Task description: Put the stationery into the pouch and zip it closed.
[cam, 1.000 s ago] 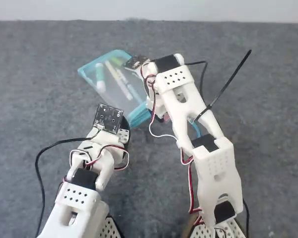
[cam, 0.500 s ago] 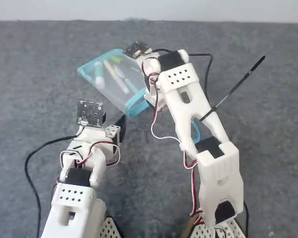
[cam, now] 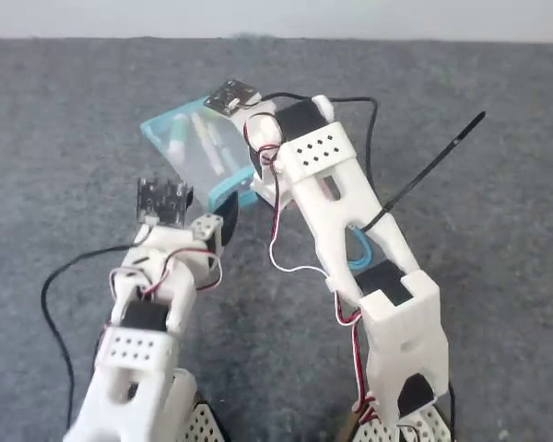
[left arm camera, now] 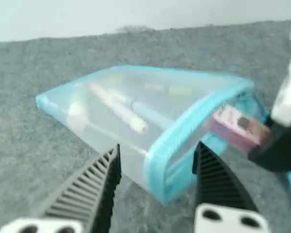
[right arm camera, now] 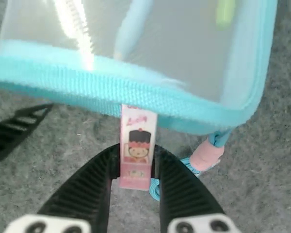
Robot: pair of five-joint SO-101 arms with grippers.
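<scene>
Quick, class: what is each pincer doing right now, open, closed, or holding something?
Left pincer: open, empty, facing the pouch.
Right pincer: closed on a pink-and-white block at the pouch's mouth.

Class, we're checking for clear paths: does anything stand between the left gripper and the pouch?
Nothing visible does. The left gripper, jaws open, faces the pouch at its blue zipper edge across bare table. The right gripper pinches a pink-and-white block beside that path.
</scene>
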